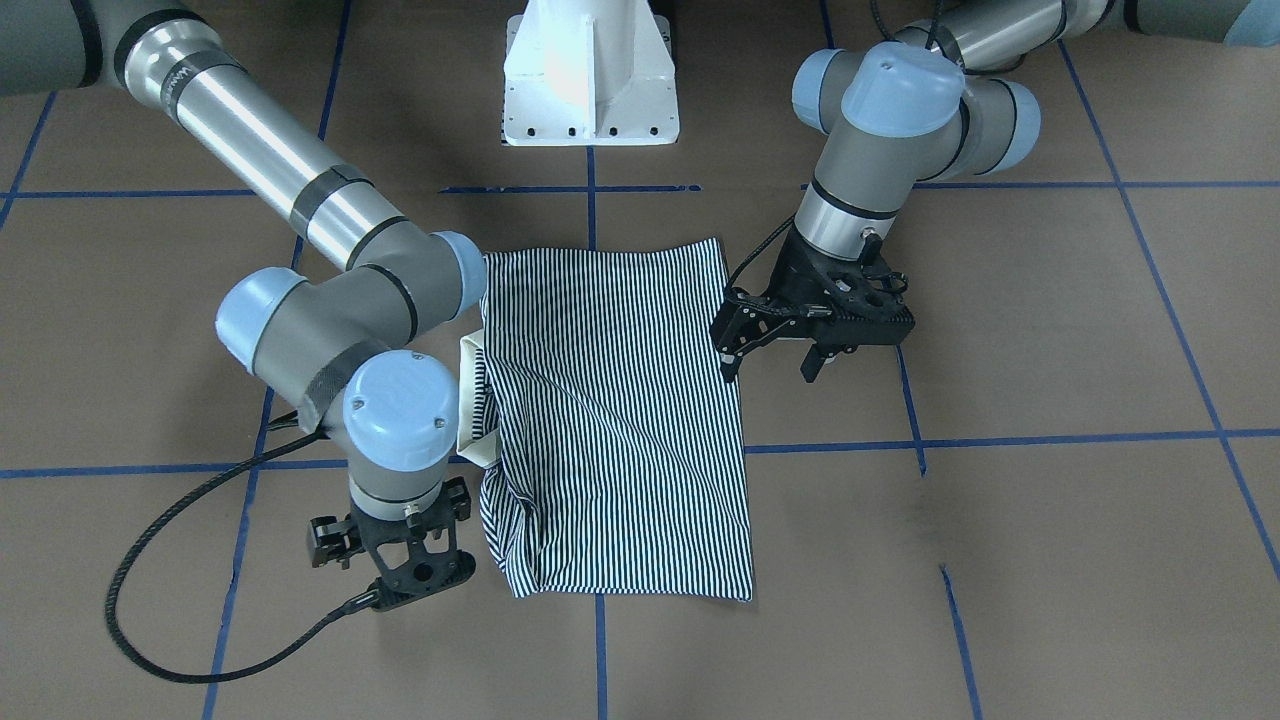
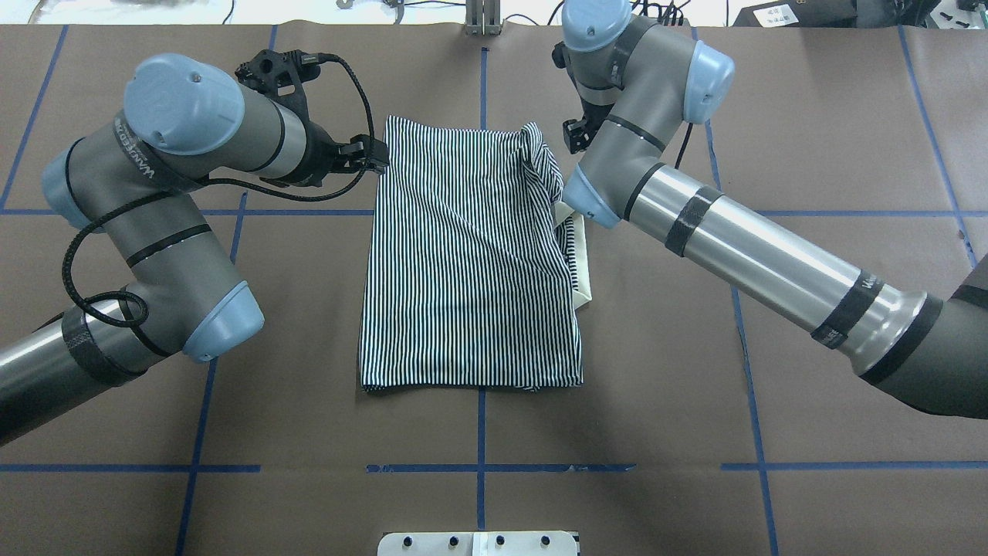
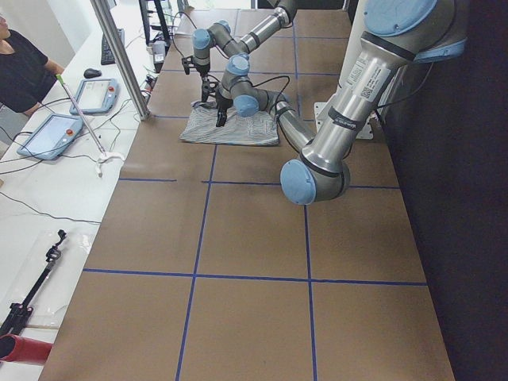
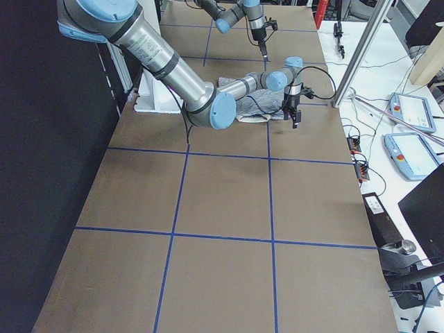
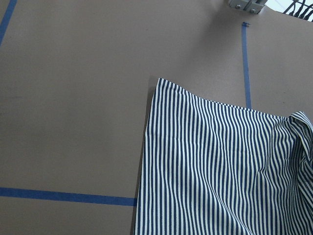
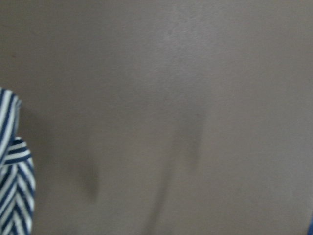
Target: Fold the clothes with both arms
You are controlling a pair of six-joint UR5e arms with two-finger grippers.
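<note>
Nearest, my right jaws, 8 o'clock of the polo shirt [image 1: 615,420]: apart, empty. Left jaws, 2 o'clock: apart, empty. I advise level edge grips.

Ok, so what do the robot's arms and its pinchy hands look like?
The left arm and right arm are grey tubes with shiny silver sections, black bands and round light-blue caps at the joints. A ribbed black cable loops by each wrist. The left gripper and right gripper are black, the left showing two thin fingers.
</note>
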